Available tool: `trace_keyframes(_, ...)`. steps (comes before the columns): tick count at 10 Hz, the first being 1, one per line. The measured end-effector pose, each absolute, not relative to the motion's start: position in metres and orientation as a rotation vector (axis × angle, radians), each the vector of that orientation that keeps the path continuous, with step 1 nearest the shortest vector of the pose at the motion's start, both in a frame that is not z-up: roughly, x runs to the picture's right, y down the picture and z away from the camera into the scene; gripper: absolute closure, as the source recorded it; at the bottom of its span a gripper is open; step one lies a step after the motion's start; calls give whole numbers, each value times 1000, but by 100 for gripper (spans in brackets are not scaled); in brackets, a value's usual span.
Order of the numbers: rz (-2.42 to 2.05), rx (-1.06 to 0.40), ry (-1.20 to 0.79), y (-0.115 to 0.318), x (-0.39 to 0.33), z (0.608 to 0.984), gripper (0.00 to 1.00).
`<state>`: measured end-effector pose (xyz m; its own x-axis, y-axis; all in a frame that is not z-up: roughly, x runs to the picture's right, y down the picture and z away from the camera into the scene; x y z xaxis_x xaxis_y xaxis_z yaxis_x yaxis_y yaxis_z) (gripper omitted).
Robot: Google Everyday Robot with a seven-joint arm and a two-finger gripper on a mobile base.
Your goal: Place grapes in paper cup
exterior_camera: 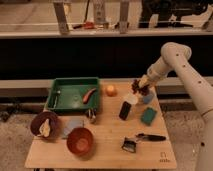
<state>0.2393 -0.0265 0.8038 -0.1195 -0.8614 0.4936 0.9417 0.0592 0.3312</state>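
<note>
My gripper hangs over the back right part of the wooden table. It is shut on the grapes, a small dark reddish bunch held well above the table. The white paper cup stands below and to the left of the grapes. I cannot tell whether the grapes touch the cup's rim.
A blue object sits right of the cup. A dark upright box and a green sponge lie in front. An orange, a green tray, a red-orange bowl, a dark bowl and a black brush are around.
</note>
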Motion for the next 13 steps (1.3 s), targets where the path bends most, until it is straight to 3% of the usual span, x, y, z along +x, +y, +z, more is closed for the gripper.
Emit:
trace_keyframes(7,-1622,-113,-710,-34,237,760,100)
trace_keyframes(13,-1664,-143,-781,-19,223,753,100)
